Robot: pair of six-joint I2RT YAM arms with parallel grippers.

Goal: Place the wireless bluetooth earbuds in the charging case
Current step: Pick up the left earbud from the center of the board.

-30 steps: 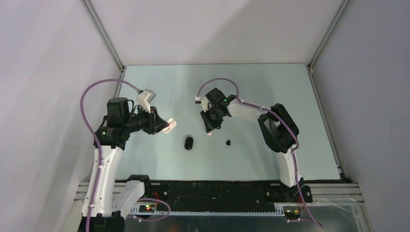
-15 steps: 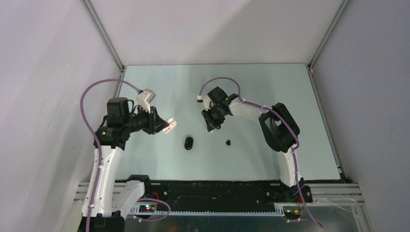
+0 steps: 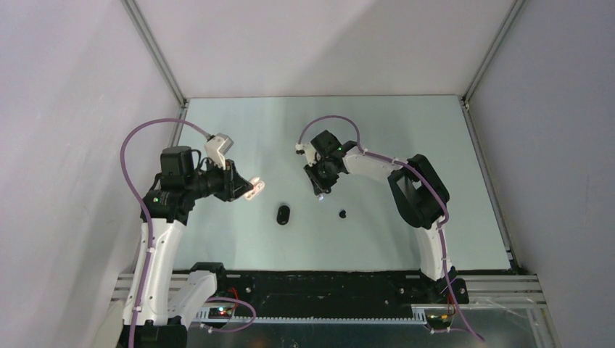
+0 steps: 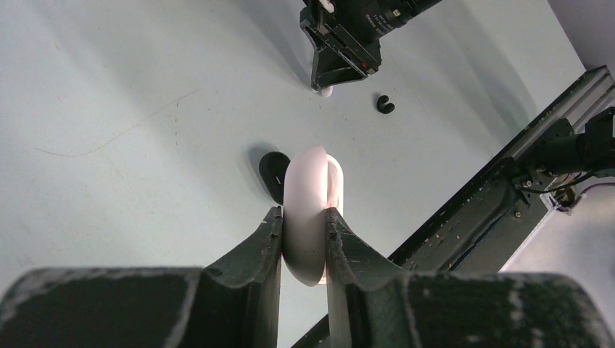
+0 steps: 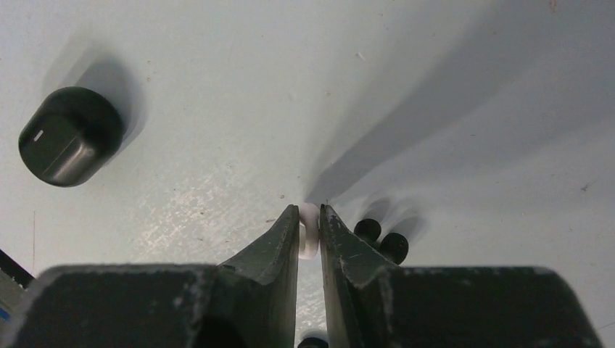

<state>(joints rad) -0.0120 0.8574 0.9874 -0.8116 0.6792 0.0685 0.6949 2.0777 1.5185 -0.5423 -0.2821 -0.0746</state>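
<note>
The black oval charging case (image 3: 283, 214) lies on the table, lid shut; it also shows in the right wrist view (image 5: 70, 135) and, half hidden, in the left wrist view (image 4: 273, 172). My right gripper (image 3: 320, 195) is shut on one white earbud (image 5: 309, 232), just above the table. Two black earbuds (image 3: 342, 214) lie together to its right and also show in the right wrist view (image 5: 382, 239). My left gripper (image 3: 250, 190) is shut on a white oval case (image 4: 310, 210), held in the air left of the black case. The other white earbud is not visible.
The black front rail (image 3: 326, 286) runs along the table's near edge. Grey walls close in the left, back and right sides. The right arm's elbow (image 3: 417, 192) stands over the right half of the table.
My right gripper has shifted slightly right and away from the table's near edge, with the white earbud between its fingers. The left arm, black case and black earbuds have not moved.
</note>
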